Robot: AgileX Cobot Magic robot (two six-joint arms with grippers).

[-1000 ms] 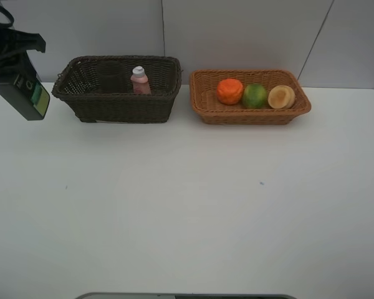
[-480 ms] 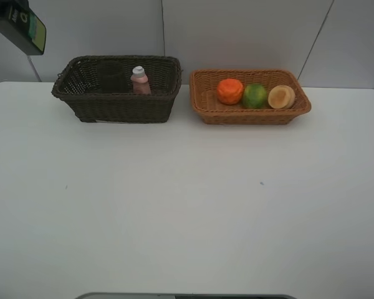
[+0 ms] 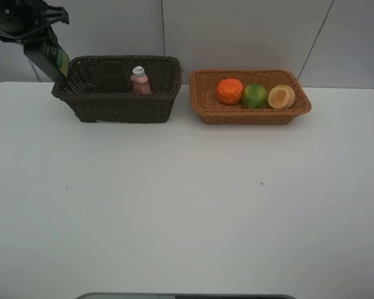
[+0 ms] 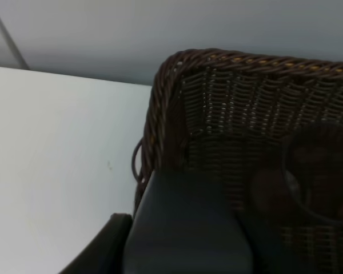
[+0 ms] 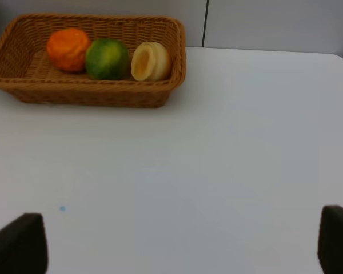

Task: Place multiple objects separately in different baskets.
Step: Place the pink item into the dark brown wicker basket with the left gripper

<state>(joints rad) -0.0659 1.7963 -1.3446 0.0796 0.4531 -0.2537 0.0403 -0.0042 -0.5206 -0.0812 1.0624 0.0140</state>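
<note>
Three fruits [image 3: 255, 95] in tan basket [image 3: 250, 116], pink bottle [image 3: 139, 81] in dark basket [image 3: 118, 106], left end effector [image 3: 47, 47] clamping green box [image 3: 55, 57], right spread wide.

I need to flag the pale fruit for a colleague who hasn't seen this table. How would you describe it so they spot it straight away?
Look at the light tan basket, the right-hand one of two wicker baskets at the back of the white table. Three round fruits sit in a row inside it. The one meant is the pale yellow-beige fruit at the right end, beside the green fruit and farthest from the orange fruit.
</note>
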